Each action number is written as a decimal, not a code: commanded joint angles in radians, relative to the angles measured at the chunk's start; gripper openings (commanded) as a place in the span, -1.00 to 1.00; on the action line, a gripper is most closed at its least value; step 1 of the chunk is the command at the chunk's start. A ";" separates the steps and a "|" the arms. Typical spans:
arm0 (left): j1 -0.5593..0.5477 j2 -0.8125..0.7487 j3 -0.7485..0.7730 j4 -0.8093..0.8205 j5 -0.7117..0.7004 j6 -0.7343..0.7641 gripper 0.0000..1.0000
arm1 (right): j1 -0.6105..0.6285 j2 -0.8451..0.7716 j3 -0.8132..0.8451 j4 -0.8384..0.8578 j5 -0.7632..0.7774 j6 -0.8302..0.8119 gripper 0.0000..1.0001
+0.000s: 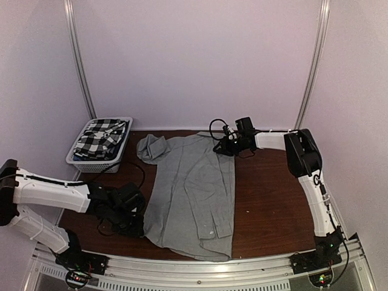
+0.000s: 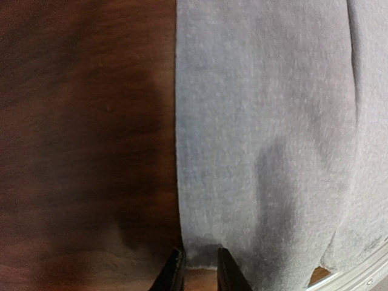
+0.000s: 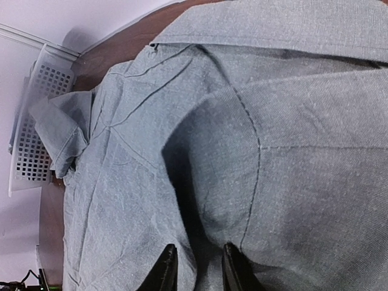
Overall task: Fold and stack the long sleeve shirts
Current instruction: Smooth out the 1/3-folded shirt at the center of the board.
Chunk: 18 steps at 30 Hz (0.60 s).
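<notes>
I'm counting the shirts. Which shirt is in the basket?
The checked shirt: it is bundled in the basket at the table's far left. The grey shirt lies spread on the table.

Colour rundown: the plain light grey cloth long sleeve shirt is one flat tone with no print and matching grey stitching, and it reads a bit bluish from the right wrist view. The black-and-white checked cloth shirt has a bold check. The white slatted plastic basket is plain white. The dark reddish-brown wooden desk shows faint grain streaks. The left arm and right arm are white with black joints. The left claw and right claw are black. The walls are a pale lilac-white.
</notes>
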State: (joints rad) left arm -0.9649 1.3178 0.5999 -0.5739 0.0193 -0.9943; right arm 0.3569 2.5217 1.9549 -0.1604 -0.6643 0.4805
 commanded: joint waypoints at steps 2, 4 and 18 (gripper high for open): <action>-0.095 0.048 0.022 -0.026 -0.019 -0.099 -0.85 | -0.024 0.038 0.029 -0.079 0.057 -0.066 -0.44; -0.142 0.071 0.041 -0.026 -0.035 -0.116 -0.98 | -0.035 0.043 0.036 -0.101 0.063 -0.084 -0.44; -0.277 0.085 0.133 -0.100 -0.104 -0.203 -1.00 | -0.108 0.030 0.049 -0.255 0.160 -0.249 -0.40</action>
State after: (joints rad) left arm -1.2404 1.4467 0.7044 -0.6014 -0.0254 -1.1591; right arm 0.2737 2.5267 2.0075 -0.2756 -0.5999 0.2920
